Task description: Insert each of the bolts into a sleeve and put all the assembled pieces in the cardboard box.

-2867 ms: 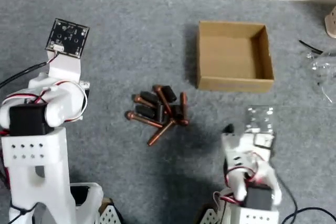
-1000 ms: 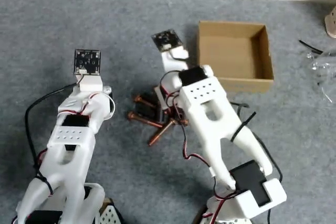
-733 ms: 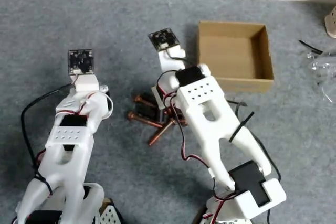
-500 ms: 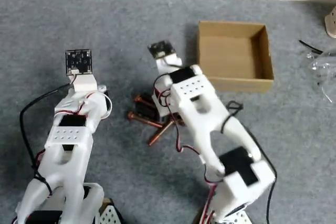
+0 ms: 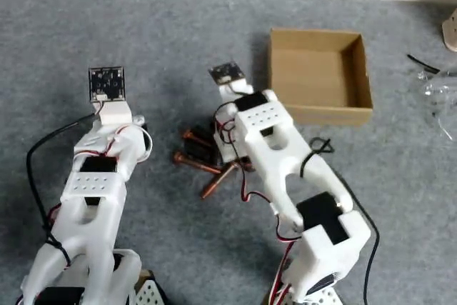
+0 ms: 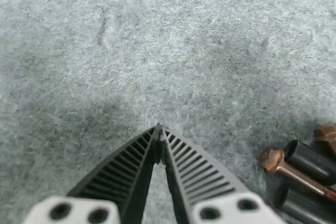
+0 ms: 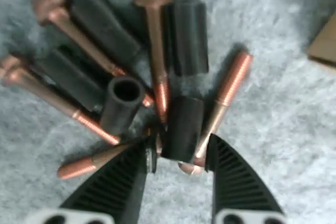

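Squarely inside spread right claw (image 7: pixel 178 149), black sleeve (image 7: pixel 182 123)

Right end effector (image 7: pixel 177 150) over the bolt-and-sleeve pile (image 7: pixel 100 24).
Fingers (image 7: pixel 118 182) are spread, with a black sleeve (image 7: pixel 182 124) between the tips and no firm pinch visible. A copper bolt (image 7: pixel 223 100) lies just beside that sleeve, near the other finger. An open-bore sleeve (image 7: pixel 122 103) is tilted up. A long bolt (image 7: pixel 156 51) lies alongside a third sleeve (image 7: pixel 188 38). Grey tabletop (image 7: pixel 273 129) below; cardboard box (image 7: pixel 324 48) corner at the frame edge.
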Motion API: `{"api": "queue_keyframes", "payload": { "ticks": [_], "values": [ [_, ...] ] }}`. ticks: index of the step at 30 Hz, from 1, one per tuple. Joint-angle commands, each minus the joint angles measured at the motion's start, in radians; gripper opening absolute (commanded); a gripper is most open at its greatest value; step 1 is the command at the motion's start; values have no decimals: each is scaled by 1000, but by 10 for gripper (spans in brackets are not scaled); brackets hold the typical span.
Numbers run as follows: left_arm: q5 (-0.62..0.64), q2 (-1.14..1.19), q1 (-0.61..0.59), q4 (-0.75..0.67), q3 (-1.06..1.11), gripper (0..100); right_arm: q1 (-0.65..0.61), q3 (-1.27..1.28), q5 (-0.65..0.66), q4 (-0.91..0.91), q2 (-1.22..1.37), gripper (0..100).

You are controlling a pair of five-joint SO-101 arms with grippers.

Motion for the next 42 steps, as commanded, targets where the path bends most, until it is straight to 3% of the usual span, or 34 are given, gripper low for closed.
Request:
{"api": "queue_keyframes", "payload": {
  "ticks": [1, 15, 21, 32, 42],
  "values": [
    [2, -4, -15, -17, -7, 18, 2, 7, -12, -15, -13, 135],
    [-2, -4, -13, -17, -7, 18, -35, 33, -12, 2, -5, 127],
    [-3, -4, -12, -17, -7, 18, -35, 41, -12, -22, -5, 2],
    [-3, -4, -12, -17, -7, 18, -33, 61, -12, -10, -104, 5],
    [-3, -4, -10, -17, -7, 20, 18, 213, -5, -107, -295, 9]
  ]
}}
